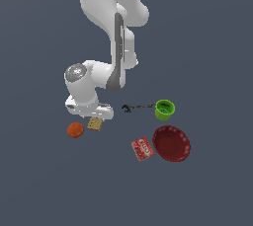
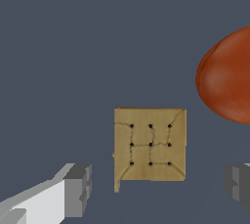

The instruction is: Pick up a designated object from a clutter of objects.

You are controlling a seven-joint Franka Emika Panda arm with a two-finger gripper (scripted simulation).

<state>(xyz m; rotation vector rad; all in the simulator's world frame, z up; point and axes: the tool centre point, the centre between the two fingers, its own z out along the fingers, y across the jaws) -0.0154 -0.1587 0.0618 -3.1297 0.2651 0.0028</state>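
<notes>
Exterior and wrist views of my arm above the clutter. My gripper hangs low over the grey table with its fingers spread wide apart and holding nothing; the tan wooden block lies flat between them, touching neither pad. In the exterior view the block sits just under my wrist, with the orange ball just beside it toward that view's left. The ball also fills one edge of the wrist view, apart from the block. Well apart, toward the exterior view's right, lie the thin dark wrench, its end at the green cup, then the dark red bowl with the red packet just beside it
</notes>
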